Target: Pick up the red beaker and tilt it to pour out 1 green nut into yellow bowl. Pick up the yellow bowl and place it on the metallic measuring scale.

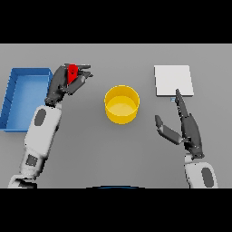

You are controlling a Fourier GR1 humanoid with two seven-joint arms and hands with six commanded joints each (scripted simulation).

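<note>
A red beaker [72,73] shows between the curled fingers of my left hand [63,84], left of the table's middle; most of it is hidden by the hand. The yellow bowl [122,104] stands upright at the centre, to the right of that hand and apart from it. I see nothing green inside it. The metallic measuring scale [173,80] is a pale square plate at the back right. My right hand [188,127] is open just in front of the scale, fingers straight and pointing towards it, thumb spread towards the bowl.
A blue bin [22,97] stands at the table's left edge, close beside my left forearm. Bare grey table lies between the bowl and the scale.
</note>
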